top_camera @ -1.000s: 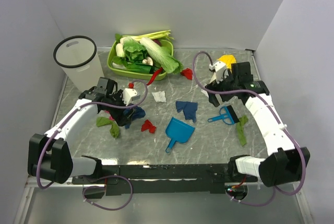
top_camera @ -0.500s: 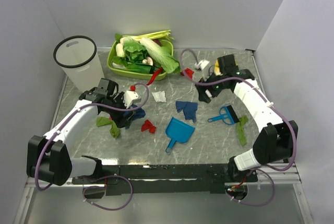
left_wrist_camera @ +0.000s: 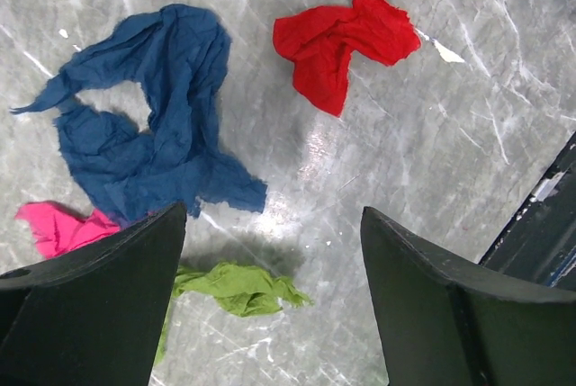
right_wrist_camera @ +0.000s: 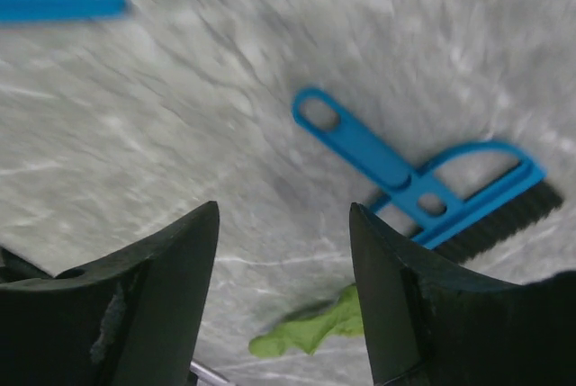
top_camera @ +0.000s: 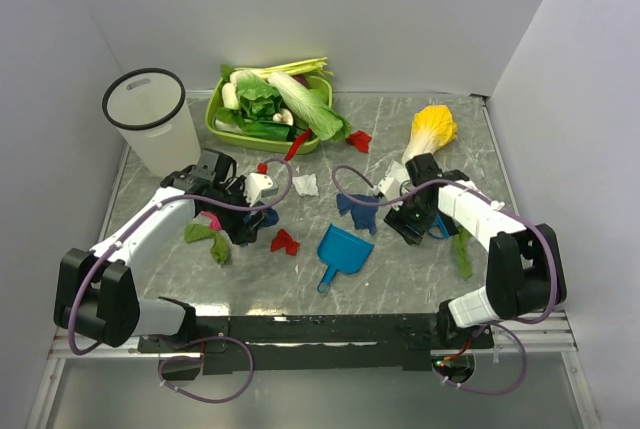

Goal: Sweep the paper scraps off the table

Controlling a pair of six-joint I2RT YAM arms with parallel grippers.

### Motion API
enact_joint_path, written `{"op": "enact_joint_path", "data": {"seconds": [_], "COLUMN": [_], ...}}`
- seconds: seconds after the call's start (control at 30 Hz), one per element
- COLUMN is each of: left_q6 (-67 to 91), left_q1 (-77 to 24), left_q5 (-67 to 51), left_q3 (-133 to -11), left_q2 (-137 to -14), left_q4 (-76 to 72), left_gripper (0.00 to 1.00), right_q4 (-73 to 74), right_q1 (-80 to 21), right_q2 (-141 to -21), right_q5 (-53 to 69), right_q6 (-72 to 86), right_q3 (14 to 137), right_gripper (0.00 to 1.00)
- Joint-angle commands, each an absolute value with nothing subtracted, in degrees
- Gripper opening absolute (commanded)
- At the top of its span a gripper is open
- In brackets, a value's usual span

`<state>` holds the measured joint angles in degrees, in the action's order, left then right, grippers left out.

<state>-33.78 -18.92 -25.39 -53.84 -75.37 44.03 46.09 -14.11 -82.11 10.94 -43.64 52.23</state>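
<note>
Right gripper (right_wrist_camera: 283,224), jaws apart, above brush (right_wrist_camera: 369,154) (overhead mostly hides it).

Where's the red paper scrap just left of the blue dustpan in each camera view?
Top external: the red scrap lies centre-left, just left of the dustpan.
Left wrist: upper middle of the picture.
Right wrist: not in it.
Shared landmark: the dark blue scrap, left of it in both views.
</note>
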Motion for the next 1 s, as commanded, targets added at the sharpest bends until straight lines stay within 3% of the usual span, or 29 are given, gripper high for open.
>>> {"op": "enact_joint_path", "data": {"seconds": [0.0, 0.03, 0.2, 0.3, 0.73, 0.83, 0.87, 0.97], "left_q6": [-32.7, -32.26, -30.68, -31.02, -30.85, -31.29, -31.29, -30.06], "left_q1": [-19.86, -19.95, -20.39, -20.57, -20.65, -20.74, -20.74, -21.0], "left_q5": [-26.1, -26.19, -27.07, -26.55, -24.7, -25.13, -25.22, -26.71], "left_q3": [-56.42, -56.69, -58.44, -58.62, -60.2, -60.55, -60.82, -62.22], "left_q2": [-76.37, -76.72, -77.61, -77.87, -78.31, -77.96, -77.87, -77.26], "left_q4": [42.98, 42.98, 42.8, 42.89, 43.15, 43.24, 43.16, 42.45], "left_gripper": [0.83, 0.82, 0.82, 0.82, 0.82, 0.82, 0.82, 0.81], "right_q4": [40.7, 40.69, 40.17, 40.6, 40.78, 42.71, 43.06, 44.29], "right_q1": [-11.26, -10.29, -5.1, -3.87, -1.41, -1.14, -0.97, -1.05], "right_q2": [-82.08, -83.22, -85.86, -86.66, -91.14, -92.37, -92.37, -89.06], "right_q5": [4.83, 6.14, 7.03, 7.91, 10.46, 11.6, 11.95, 13.52], "right_q6": [-44.48, -44.12, -43.5, -43.68, -42.72, -43.24, -43.16, -42.54], "right_q3": [50.27, 50.45, 51.42, 51.33, 51.77, 52.82, 53.0, 54.05], "right_gripper": [0.62, 0.56, 0.54, 0.47, 0.4, 0.26, 0.17, 0.05]}}
